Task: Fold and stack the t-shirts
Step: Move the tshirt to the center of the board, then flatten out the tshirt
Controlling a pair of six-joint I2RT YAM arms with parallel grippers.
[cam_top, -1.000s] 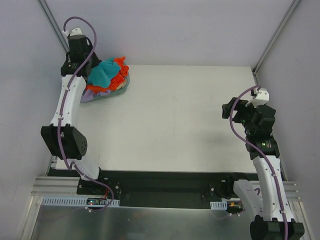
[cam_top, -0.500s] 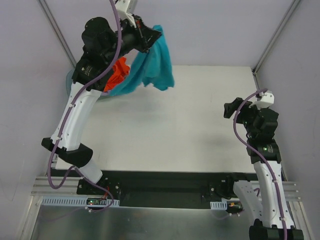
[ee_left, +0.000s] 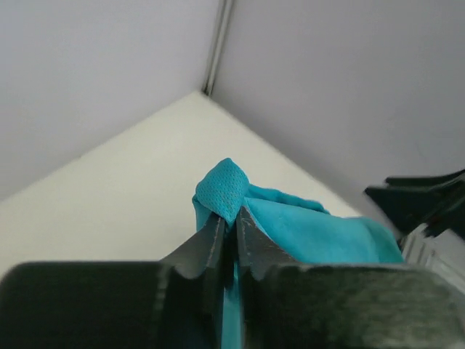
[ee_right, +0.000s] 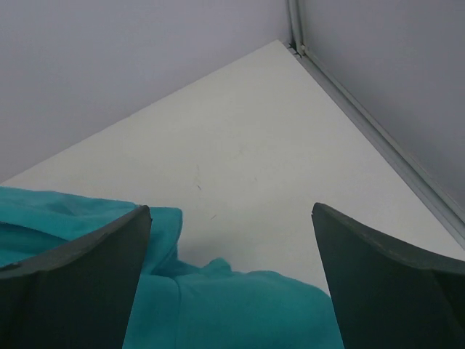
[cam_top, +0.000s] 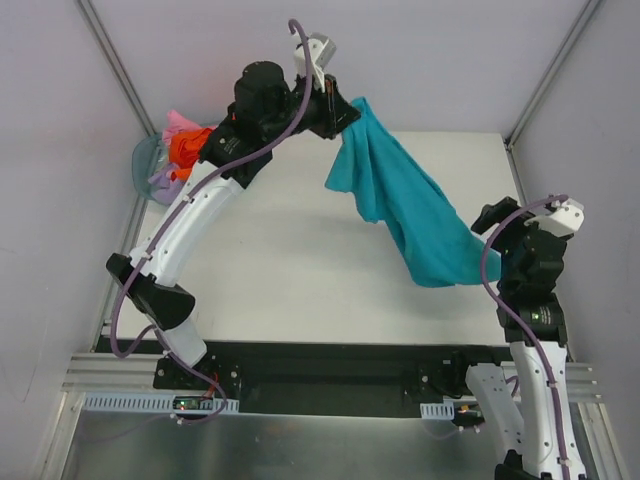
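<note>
Well, my left gripper clamps one teal t-shirt; my right gripper spreads wide; three other shirts bunch upper left.

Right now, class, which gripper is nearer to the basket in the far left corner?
Left. The left gripper, shut on the teal t-shirt, hangs just right of the basket; the right gripper is open at the opposite side.

Basket of t-shirts far-left on table, hanging t-shirt between left hand and right hand
</note>
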